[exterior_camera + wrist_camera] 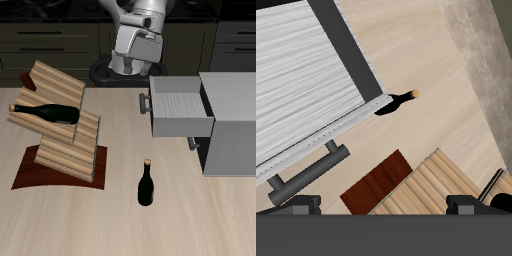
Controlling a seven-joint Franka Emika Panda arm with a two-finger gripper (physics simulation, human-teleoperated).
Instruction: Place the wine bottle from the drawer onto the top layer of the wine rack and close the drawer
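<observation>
Dark kitchen cabinets back a pale wooden worktop (120,130). One wine bottle (52,113) lies across the top layer (50,85) of the wine rack (62,140); its twin bottle (146,184) stands upright nearer the front edge. The drawer (180,108) is pulled open from the grey cabinet (232,125). The gripper (132,66) hangs above, jaws spread and holding nothing.

wood table (120,150), wine rack (60,140), upright bottle (146,185), cabinet (230,125)

The arm is raised, its fingers (301,206) spread (holding nothing).
</observation>
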